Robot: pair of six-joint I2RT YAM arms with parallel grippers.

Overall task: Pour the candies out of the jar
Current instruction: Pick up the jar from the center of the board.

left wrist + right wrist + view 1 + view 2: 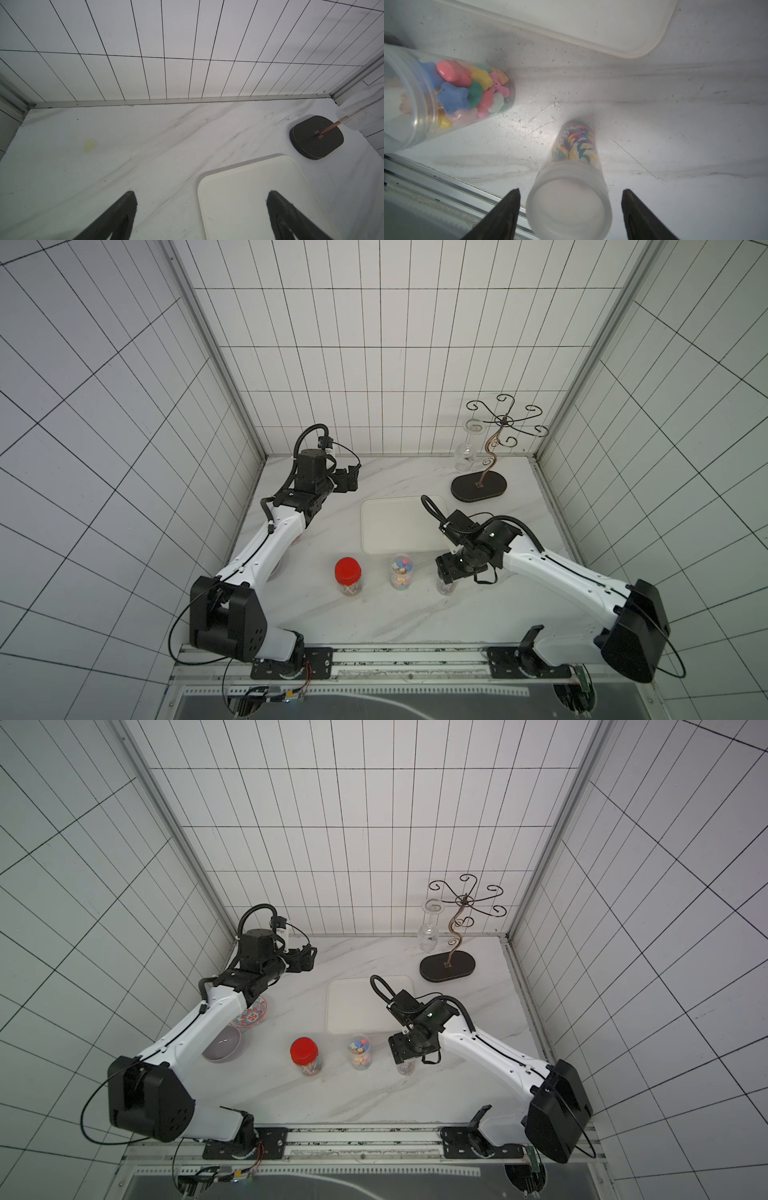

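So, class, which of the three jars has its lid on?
The red-capped jar, at the row's end farthest from the right pincer. The middle jar and the swirl-candy jar stand open.

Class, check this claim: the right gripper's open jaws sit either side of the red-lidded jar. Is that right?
No. The right gripper has its open jaws either side of the lidless jar of swirl sweets, as the right wrist view shows. The red-lidded jar stands apart.

Place: laboratory robot cell.
Evidence: marble-patterned worktop point(311, 614) is enclosed by white grid-lined wall panels point(374, 364); aluminium rail point(415, 655) is fixed along its front edge.
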